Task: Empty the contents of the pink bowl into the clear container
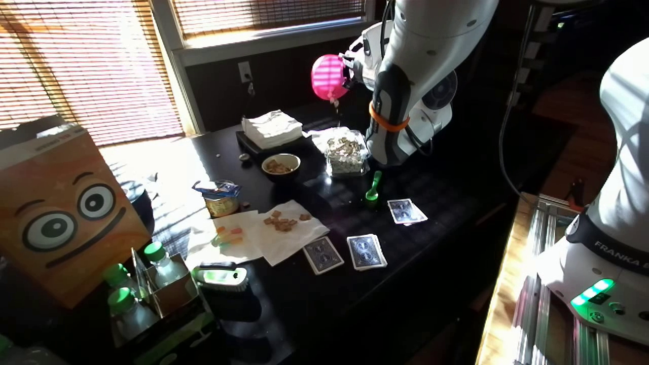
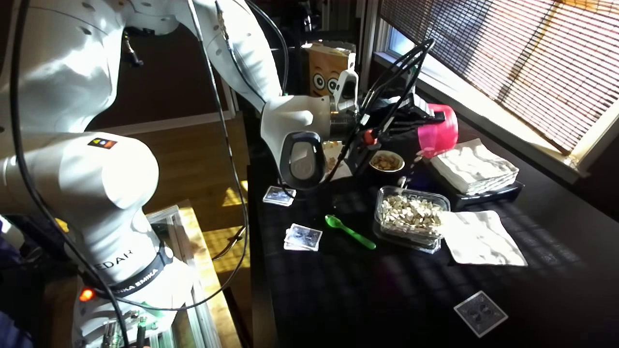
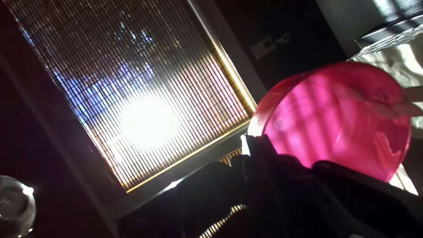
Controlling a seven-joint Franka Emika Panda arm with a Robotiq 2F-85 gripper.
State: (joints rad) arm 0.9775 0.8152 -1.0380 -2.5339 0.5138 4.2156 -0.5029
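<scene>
The pink bowl [image 1: 328, 77] is tipped on its side high above the black table, and it shows so in both exterior views [image 2: 439, 133]. My gripper [image 1: 349, 71] is shut on the bowl's rim, with its dark fingers [image 3: 261, 145] on the rim in the wrist view. In that view the tilted bowl [image 3: 324, 122] has a few tan pieces at its lip. Pale bits [image 2: 412, 166] are dropping from the bowl toward the clear container [image 2: 408, 236]. The clear container [image 1: 347, 170] stands upright below, heaped with pale bits. It is out of the wrist view.
A napkin stack [image 2: 474, 164] on a black tray stands behind the container, and a loose napkin [image 2: 483, 239] lies beside it. A pale bowl of snacks [image 1: 280, 165], a green spoon [image 1: 374, 187], cards [image 1: 366, 252], a tin [image 1: 222, 205] and a bottle carrier [image 1: 172, 299] share the table.
</scene>
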